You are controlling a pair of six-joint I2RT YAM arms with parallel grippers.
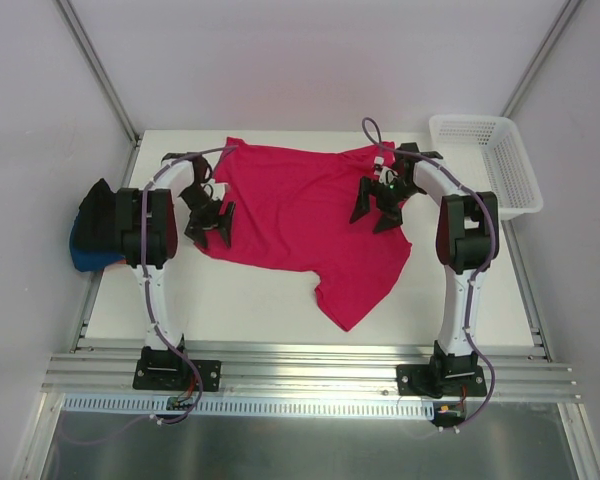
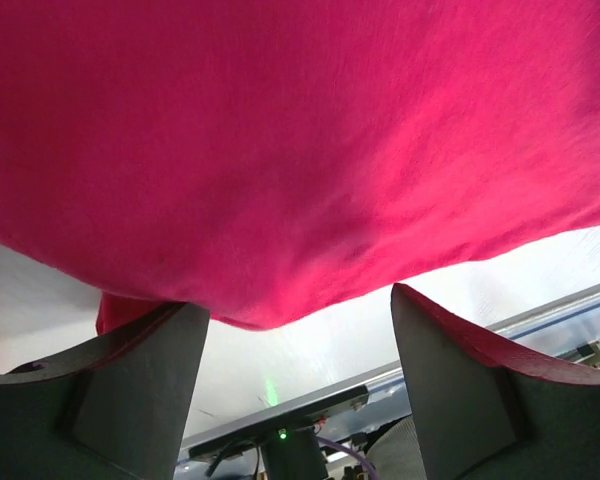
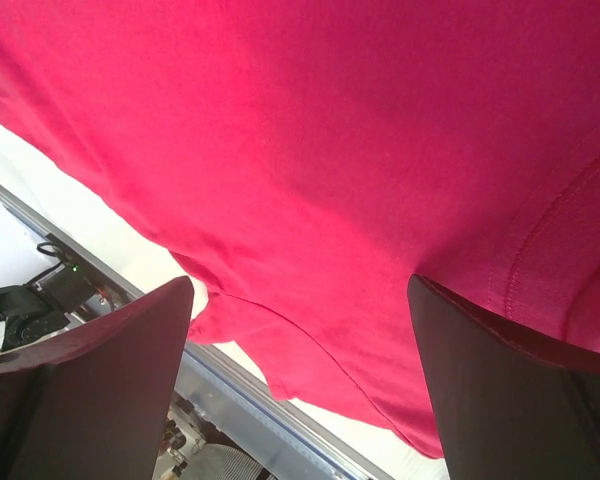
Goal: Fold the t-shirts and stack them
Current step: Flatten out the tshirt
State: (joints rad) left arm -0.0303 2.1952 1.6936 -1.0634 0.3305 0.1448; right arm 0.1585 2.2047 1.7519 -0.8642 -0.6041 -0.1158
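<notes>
Your left tool (image 1: pixel 210 222) and right tool (image 1: pixel 378 205) both gape, gripping nothing, over the crimson-pink t-shirt (image 1: pixel 300 215) lying spread but unfolded on the tabletop (image 1: pixel 240 300). The black and blue t-shirts (image 1: pixel 98 215) sit piled at its left edge.

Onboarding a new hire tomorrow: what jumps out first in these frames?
The crimson-pink t-shirt, spread rumpled across the middle of the table, dominates both wrist views. The left gripper and right gripper hang open over its left and right sides. A white mesh basket sits at the far right corner; black and blue cloth is heaped at the left edge.
</notes>
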